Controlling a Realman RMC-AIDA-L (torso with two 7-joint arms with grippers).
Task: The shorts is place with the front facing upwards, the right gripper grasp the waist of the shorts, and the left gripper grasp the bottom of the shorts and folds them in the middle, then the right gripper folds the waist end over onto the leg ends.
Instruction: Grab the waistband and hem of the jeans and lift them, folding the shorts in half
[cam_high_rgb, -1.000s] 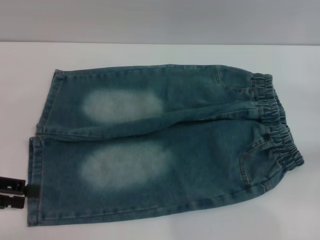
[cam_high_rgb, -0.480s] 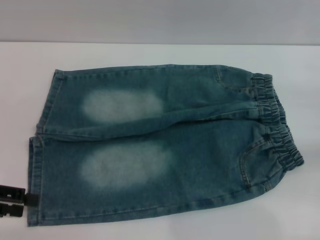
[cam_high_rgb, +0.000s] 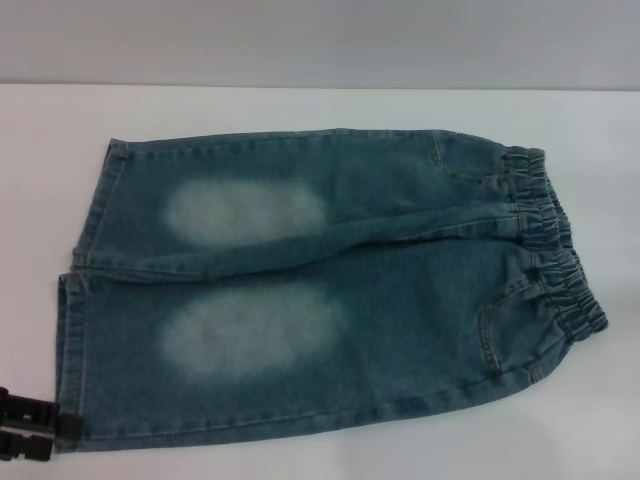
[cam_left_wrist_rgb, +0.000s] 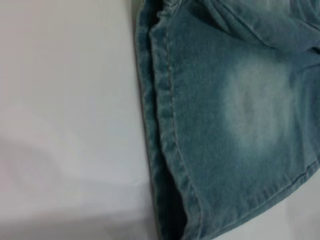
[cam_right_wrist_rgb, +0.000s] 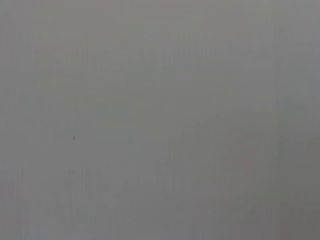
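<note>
Shorts (cam_high_rgb: 320, 290) flat, front up, mid-tabletop (cam_high_rgb: 300, 105); waistband toward right edge, hems left. Left claw (cam_high_rgb: 28, 425) at near-left hem corner, cut off by frame; closure indeterminate. Right claw unseen.

The shorts (cam_high_rgb: 320, 290) lie flat on the table (cam_high_rgb: 300, 105), waistband (cam_high_rgb: 550, 240) right, leg ends (cam_high_rgb: 80, 300) left.

It looked like a bare lab or test station: a plain white table (cam_high_rgb: 300, 105) stood against a blank grey wall (cam_high_rgb: 320, 40), without any household furnishings.
</note>
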